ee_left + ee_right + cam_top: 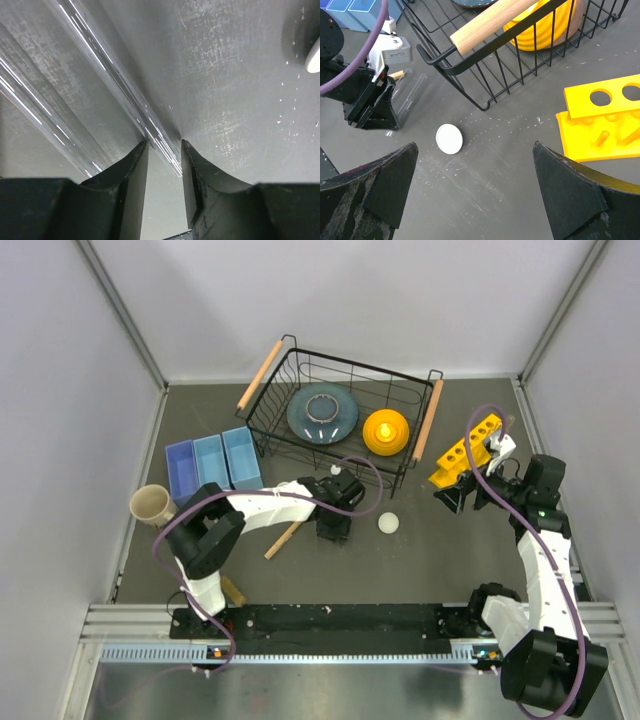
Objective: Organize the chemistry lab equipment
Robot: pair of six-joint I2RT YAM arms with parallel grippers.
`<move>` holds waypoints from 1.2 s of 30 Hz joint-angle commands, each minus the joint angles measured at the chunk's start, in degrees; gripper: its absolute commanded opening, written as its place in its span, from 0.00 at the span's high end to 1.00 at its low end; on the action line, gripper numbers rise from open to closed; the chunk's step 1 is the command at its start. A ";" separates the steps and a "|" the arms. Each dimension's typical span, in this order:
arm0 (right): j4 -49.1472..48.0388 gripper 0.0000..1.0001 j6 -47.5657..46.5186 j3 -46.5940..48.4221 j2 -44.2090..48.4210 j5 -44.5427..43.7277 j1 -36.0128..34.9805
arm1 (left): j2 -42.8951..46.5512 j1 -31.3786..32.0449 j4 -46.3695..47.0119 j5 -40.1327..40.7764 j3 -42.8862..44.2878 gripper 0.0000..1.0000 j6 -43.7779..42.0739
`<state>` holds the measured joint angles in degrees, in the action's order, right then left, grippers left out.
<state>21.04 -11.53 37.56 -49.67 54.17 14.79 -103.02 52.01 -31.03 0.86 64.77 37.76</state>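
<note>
My left gripper (333, 530) is low on the table at the middle, its jaws closing round the end of a thin clear tube (150, 127). A second clear tube (35, 112) lies beside it. Both tubes show faintly in the right wrist view (411, 94). A short wooden stick (283, 540) lies just left of the left gripper. A white round piece (388, 523) (449, 138) lies to its right. The yellow rack (465, 450) (600, 117) stands at the right. My right gripper (455, 495) (474, 146) is wide open and empty, above the table between the rack and the white piece.
A black wire basket (268, 435) with wooden handles holds a grey-blue plate (322, 412) and a round yellow object (386, 430); its corner (485, 102) is near the white piece. Three blue bins (213, 462) and a beige cup (152, 505) stand at the left.
</note>
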 commanded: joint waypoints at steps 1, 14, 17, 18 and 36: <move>-0.82 0.01 -1.30 1.37 0.10 1.73 0.24 | -2.01 0.81 0.97 -0.16 1.23 0.64 -0.23; -0.56 0.01 -1.30 1.29 -0.08 2.34 0.24 | 0.36 2.74 2.02 -0.60 -0.17 0.81 -2.34; -0.30 0.01 -1.57 1.20 -0.25 3.83 0.24 | 1.42 3.19 2.81 -2.71 -1.23 0.84 -3.22; -0.12 0.01 -1.65 1.20 -0.34 4.44 0.24 | 2.20 3.53 3.07 -2.80 -1.40 0.85 -3.56; 22.35 0.01 -13.60 11.03 -2.97 14.29 0.07 | 22.94 8.80 18.62 -7.71 -14.67 0.87 -8.14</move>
<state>33.28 -18.06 42.70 -51.94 64.58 14.79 -84.71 58.83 -20.84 -4.10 51.99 32.10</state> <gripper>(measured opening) 0.987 0.230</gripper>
